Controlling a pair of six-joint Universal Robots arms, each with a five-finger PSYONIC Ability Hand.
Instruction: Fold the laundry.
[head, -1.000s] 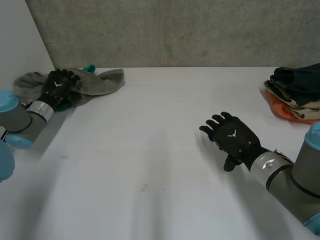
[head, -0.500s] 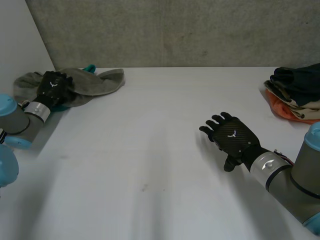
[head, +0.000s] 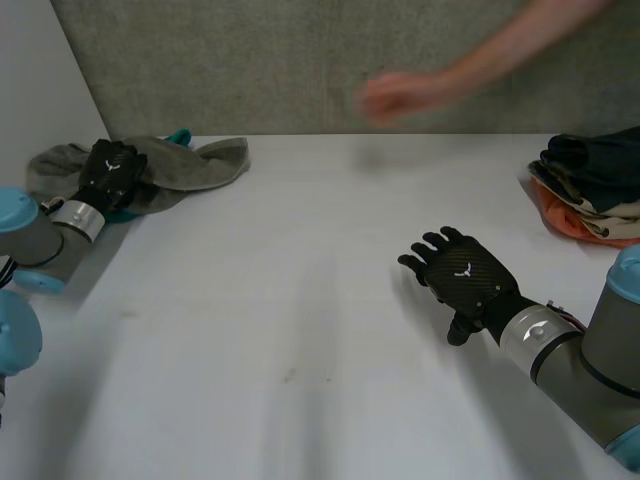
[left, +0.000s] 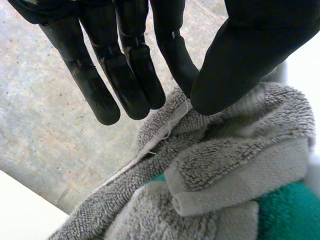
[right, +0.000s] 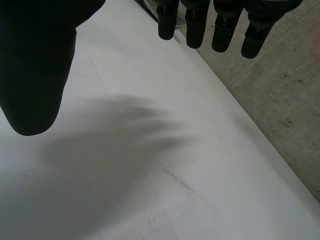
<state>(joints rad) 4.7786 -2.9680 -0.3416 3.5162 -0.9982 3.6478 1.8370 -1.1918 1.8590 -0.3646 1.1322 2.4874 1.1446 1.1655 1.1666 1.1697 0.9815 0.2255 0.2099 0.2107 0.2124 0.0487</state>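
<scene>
The grey towel (head: 200, 165) was seen crumpled at the far left corner of the desk (head: 300, 300), with a green cloth (left: 285, 215) showing between its folds. The left hand (head: 108, 170) was laid over the left part of the towel. In the left wrist view its fingers (left: 127, 70) were seen straight and released, with the thumb close beside them and their tips just at the towel's hemmed edge. The right hand (head: 462, 272) was seen palm down over the bare desk, right of the middle and well apart from the towel. Its fingers (right: 195, 22) were extended and released. A stack of folded clothes (head: 590, 185), dark on top with orange beneath, was set at the far right edge of the desk. A person's forearm (head: 520, 45) was stretched in from the far right above the desk's back edge, in front of the grey wall (head: 300, 60). The person's hand (head: 395, 95) was blurred.
</scene>
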